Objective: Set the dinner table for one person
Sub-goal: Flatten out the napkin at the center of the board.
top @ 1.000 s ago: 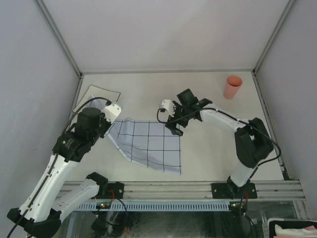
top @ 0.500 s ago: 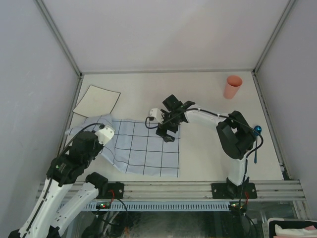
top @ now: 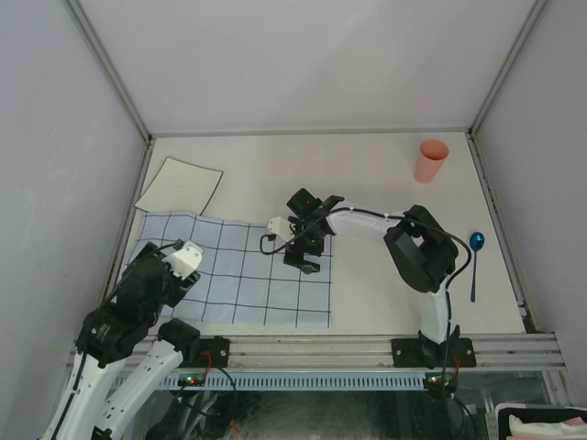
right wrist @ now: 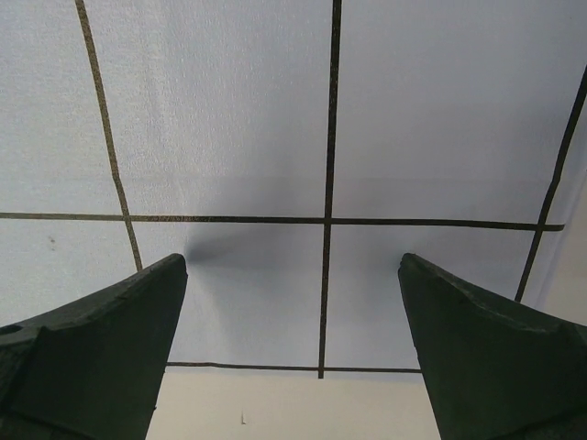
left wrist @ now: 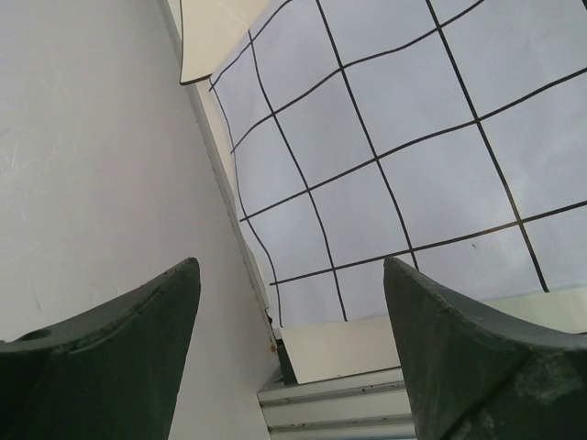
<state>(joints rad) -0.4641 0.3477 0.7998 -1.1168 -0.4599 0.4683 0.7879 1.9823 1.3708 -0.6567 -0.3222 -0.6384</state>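
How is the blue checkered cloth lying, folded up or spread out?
Spread out. The cloth lies flat on the table, its squares showing row after row, with no fold across the part that shows from above.

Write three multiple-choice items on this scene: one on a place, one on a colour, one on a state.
1. Where on the table does the cup stand?
A) near left corner
B) far right corner
C) middle

2. What colour is the spoon?
A) blue
B) red
C) green

3. How is the right gripper?
A) shut on the cup
B) shut on the spoon
C) open over the cloth

Answers:
1 B, the top view shows it near the far right corner.
2 A, its bowl and handle are blue.
3 C, its wrist view shows the jaws apart with only cloth below.
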